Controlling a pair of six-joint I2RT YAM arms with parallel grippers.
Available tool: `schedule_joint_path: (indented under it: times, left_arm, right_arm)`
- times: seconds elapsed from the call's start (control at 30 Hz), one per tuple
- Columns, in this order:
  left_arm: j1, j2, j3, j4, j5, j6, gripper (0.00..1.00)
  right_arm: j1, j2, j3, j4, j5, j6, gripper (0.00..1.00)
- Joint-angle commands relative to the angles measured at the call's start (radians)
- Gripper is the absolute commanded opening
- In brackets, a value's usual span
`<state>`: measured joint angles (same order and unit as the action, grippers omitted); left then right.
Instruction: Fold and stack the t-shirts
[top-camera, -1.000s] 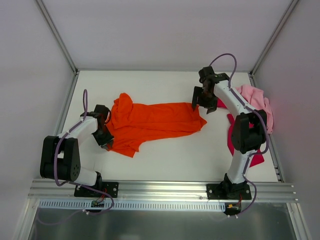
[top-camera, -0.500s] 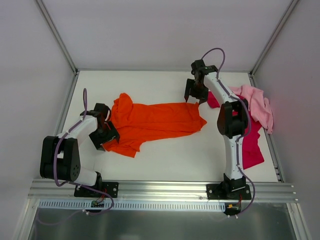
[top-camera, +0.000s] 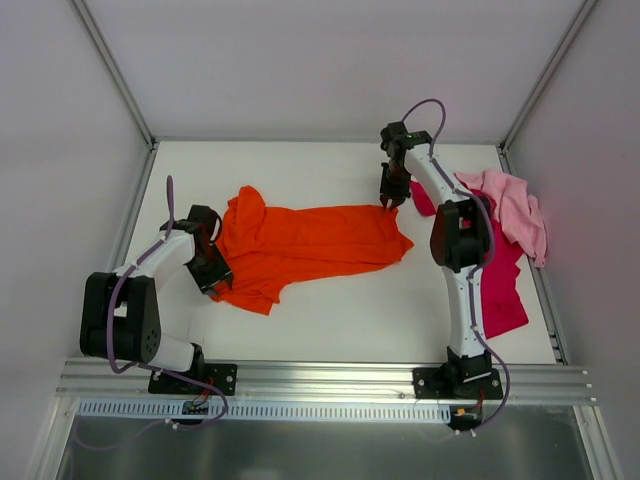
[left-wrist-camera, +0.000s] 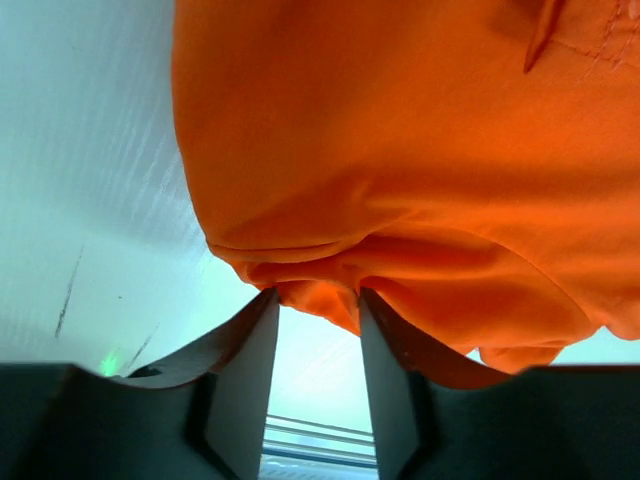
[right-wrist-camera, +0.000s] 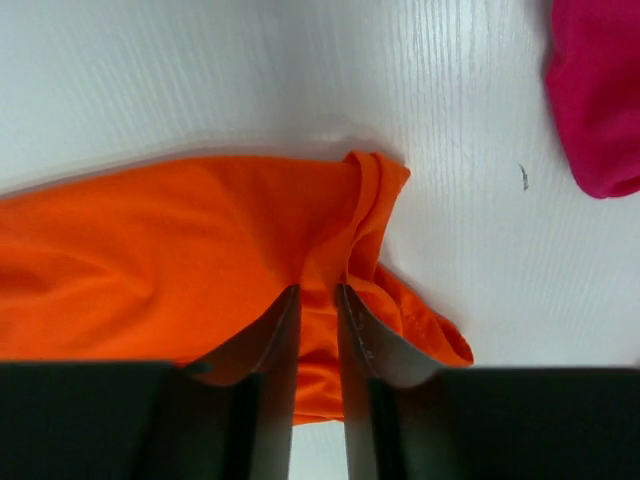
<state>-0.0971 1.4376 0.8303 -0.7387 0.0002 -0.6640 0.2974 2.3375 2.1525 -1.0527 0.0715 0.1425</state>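
The orange t-shirt (top-camera: 310, 240) lies spread across the middle of the table (top-camera: 350, 320). The left gripper (left-wrist-camera: 318, 295) stands parted at the shirt's near-left hem, clasping nothing. The right gripper (right-wrist-camera: 317, 290) straddles a fold at the far-right corner, fingers close together; whether it grips, I cannot tell.

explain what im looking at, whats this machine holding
This is a robot: a left arm and a right arm bolted at the near edge of a table, each ending in a two-finger gripper. The wide picture looks down from above; the other two come from a camera on each wrist, showing that arm's own fingers. On the table lie an orange t-shirt, spread in the middle, and a pink t-shirt and a magenta t-shirt heaped at the right. The right gripper pinches a fold at the orange one's right end. The left gripper sits at its left edge, jaws partly apart; whether it grips is unclear.
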Motion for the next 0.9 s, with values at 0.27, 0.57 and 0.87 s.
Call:
schedule_joint_path:
  times: [0.27, 0.57, 0.87]
  left_arm:
    - [0.000, -0.072, -0.020, -0.053, -0.020, 0.020, 0.21]
    - [0.000, -0.083, -0.037, -0.033, -0.003, 0.006, 0.57]
    - [0.002, -0.071, -0.036, -0.027, 0.023, 0.006, 0.59]
  right_arm:
    - [-0.064, 0.043, 0.167, -0.047, -0.084, 0.052, 0.01]
    - [-0.067, -0.056, 0.069, -0.047, 0.005, -0.026, 0.54]
    - [-0.066, -0.084, -0.002, -0.047, -0.022, -0.014, 0.58]
